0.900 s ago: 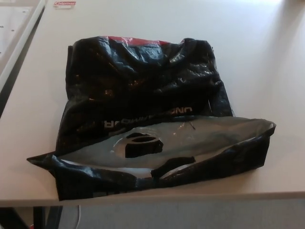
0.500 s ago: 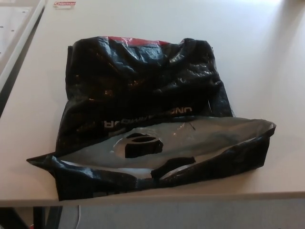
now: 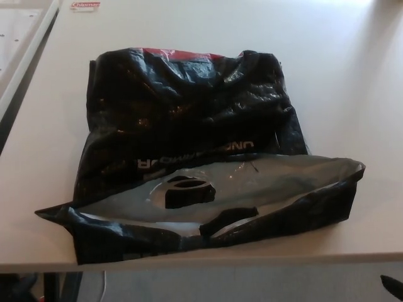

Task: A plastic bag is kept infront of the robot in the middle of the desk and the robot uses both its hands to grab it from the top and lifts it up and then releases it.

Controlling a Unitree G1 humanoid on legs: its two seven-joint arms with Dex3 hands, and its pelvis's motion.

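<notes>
At the lower right corner you see only a small dark tip of the right hand, below the desk edge; you cannot tell if its fingers are apart or closed. A dark part of the left hand shows at the lower left corner. The black plastic bag lies flat on the middle of the light desk, its open mouth turned toward you, near the front edge, with the handle cut-out visible inside.
</notes>
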